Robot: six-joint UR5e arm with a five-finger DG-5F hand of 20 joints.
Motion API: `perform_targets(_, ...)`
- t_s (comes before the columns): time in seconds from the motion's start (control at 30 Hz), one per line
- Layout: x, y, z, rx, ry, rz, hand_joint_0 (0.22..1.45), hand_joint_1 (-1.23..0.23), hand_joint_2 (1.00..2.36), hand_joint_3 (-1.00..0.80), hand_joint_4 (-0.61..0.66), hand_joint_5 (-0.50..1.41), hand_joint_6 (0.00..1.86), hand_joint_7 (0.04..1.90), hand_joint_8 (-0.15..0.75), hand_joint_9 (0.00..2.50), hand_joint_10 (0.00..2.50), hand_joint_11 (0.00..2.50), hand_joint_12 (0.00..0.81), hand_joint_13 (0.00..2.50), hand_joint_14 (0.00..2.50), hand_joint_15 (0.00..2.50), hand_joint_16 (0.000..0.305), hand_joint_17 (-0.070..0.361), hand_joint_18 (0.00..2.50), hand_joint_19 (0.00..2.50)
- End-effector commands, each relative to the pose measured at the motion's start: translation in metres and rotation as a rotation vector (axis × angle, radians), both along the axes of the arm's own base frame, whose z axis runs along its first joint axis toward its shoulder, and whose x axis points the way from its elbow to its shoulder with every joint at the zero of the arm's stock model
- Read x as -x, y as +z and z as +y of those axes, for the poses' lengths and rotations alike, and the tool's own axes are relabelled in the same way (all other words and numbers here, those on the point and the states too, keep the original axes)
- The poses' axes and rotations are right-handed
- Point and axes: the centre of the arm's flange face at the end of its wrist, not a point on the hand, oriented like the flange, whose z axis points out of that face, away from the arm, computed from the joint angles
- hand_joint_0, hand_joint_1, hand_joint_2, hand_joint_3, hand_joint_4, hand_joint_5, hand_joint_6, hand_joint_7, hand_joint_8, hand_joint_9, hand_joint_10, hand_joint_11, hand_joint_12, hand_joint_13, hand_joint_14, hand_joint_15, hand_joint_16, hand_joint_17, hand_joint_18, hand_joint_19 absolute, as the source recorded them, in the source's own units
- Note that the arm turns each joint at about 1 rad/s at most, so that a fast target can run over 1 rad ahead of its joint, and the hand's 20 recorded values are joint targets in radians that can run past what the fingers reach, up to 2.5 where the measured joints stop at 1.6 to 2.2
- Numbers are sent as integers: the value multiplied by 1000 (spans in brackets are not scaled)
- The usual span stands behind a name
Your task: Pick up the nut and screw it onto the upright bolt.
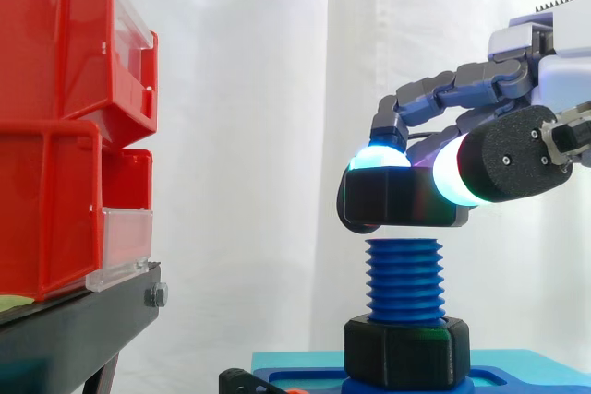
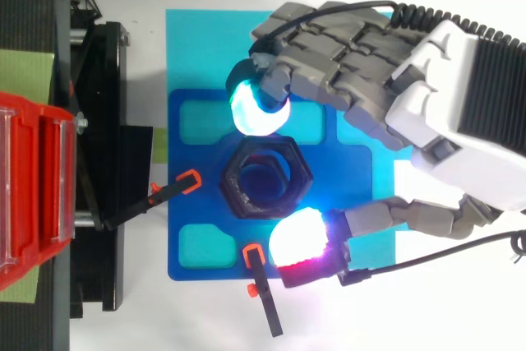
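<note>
Pinching the black nut (image 1: 402, 202) between fingertips (image 1: 379, 156), the robot hand (image 2: 427, 80) held it right of frame centre, directly over the blue bolt (image 1: 404, 279); keeping it level would help threads catch.

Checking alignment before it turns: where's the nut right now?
In the side view, right of centre, the nut is pinched in the hand directly above the top of the blue bolt; in the top view it sits over the blue tray.

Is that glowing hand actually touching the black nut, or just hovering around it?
Touching. The top view shows the hand's glowing pads pressed on opposite sides of the nut, pinching it.
</note>
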Motion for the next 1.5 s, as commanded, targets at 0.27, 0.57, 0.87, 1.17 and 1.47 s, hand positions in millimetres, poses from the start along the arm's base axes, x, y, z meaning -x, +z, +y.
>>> perform_targets(0.27,0,-1,-2,1,4,0,533,-653,1000,-500,333,-195,516,1441,345,442,4,107,376,407,0,0,54,122,512,49)
perform_targets(0.57,-8,-20,1,-6,23,4,533,-653,1000,-500,334,-195,515,1441,343,442,0,98,377,409,0,0,54,122,514,50)
perform_targets(0.87,-8,-20,1,-5,25,1,533,-651,1000,-500,331,-195,516,1434,346,444,3,96,377,411,0,0,54,122,516,56)
perform_targets(1.17,-8,-19,9,-12,33,-7,532,-652,1000,-500,336,-195,517,1434,345,442,2,97,377,416,0,0,54,121,518,52)
perform_targets(1.47,-8,-20,6,-20,32,-5,532,-653,1000,-500,329,-196,517,1438,344,442,3,90,377,420,0,0,54,121,522,55)
